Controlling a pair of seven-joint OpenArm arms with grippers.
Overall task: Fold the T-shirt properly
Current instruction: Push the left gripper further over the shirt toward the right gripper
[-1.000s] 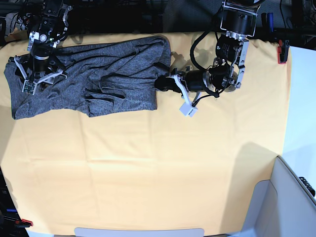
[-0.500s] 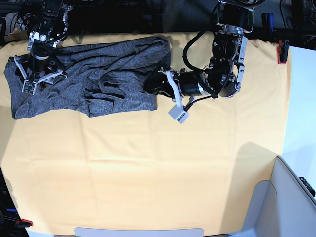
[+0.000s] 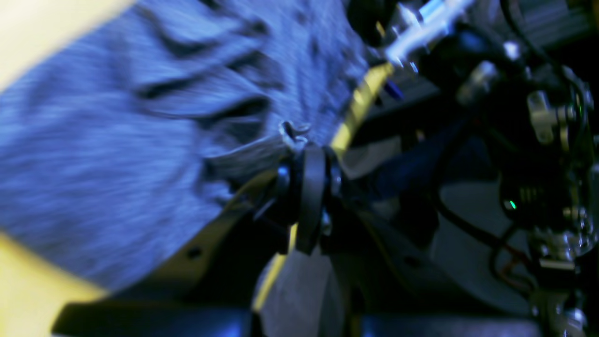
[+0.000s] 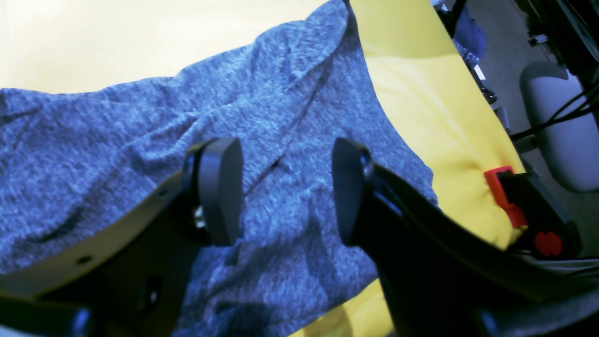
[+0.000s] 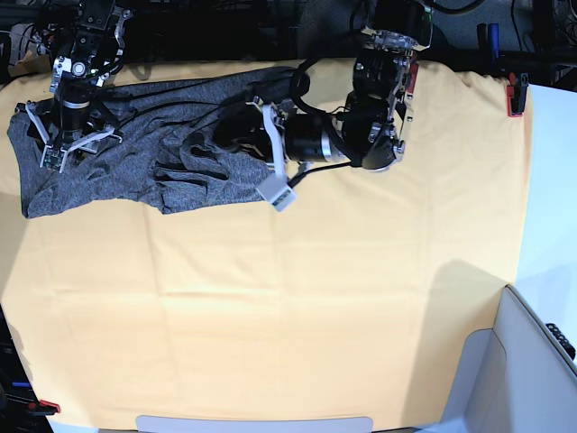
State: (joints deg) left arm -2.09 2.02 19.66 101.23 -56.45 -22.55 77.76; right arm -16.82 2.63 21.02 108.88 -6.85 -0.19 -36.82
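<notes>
The T-shirt [image 5: 153, 144] is spread along the far edge of the yellow-orange cloth [image 5: 288, 316], its long axis running across the table. A pinch of its hem is clamped in the left gripper [image 3: 306, 187], which has been carried across the shirt since the earlier base frame, dragging that end over the body. The right gripper [image 4: 285, 187] is held spread above the shirt's other end, gripping nothing.

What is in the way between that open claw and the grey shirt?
Nothing visible. The open right gripper hangs well above the shirt, with only bare fabric showing between its fingers. The left gripper is already shut on the shirt's edge.
</notes>
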